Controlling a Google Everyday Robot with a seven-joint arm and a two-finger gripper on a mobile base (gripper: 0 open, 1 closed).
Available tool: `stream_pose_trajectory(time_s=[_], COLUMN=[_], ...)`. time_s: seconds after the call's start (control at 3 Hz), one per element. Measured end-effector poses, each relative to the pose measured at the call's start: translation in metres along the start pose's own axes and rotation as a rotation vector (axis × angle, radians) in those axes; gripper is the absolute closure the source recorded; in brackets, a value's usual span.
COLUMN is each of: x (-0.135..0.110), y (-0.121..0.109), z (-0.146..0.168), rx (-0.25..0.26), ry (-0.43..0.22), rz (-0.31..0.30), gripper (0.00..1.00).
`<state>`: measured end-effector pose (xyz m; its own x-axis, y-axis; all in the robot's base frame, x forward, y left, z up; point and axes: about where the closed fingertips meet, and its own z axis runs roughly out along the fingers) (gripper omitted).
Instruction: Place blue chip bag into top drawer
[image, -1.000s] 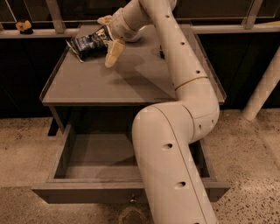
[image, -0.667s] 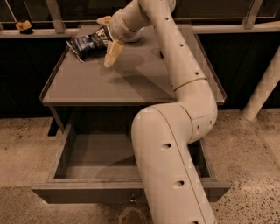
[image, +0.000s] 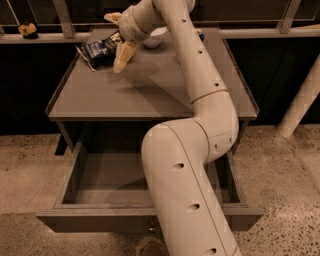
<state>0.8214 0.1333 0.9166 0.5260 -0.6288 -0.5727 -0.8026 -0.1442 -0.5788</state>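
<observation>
while the drawer (image: 100, 210) already stands pulled out below, the bag (image: 95, 50) lies on the far left corner of the table (image: 165, 95). my gripper (image: 114, 42) sits right at it, jaws spread, gripping nothing. i judge grasping, carrying and dropping are all left.

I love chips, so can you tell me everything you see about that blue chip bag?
The blue chip bag is a small, crinkled packet that looks like shiny foil. It is dark blue with white lettering and pale edges. It lies on the far left part of the table top, not in the open top drawer below. Its right end reaches in between the spread fingers of the gripper. I cannot tell whether they touch the bag.
</observation>
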Motion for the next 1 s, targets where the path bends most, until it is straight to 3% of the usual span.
stream_pose_trajectory(time_s=[0.33,1.0], x=[-0.0165,-0.0094], y=[-0.0123,-0.0120], z=[-0.0001,0.0059], rx=[0.021,0.024], ry=[0.032,0.039], rz=[-0.033,-0.032], gripper=[0.00,0.00])
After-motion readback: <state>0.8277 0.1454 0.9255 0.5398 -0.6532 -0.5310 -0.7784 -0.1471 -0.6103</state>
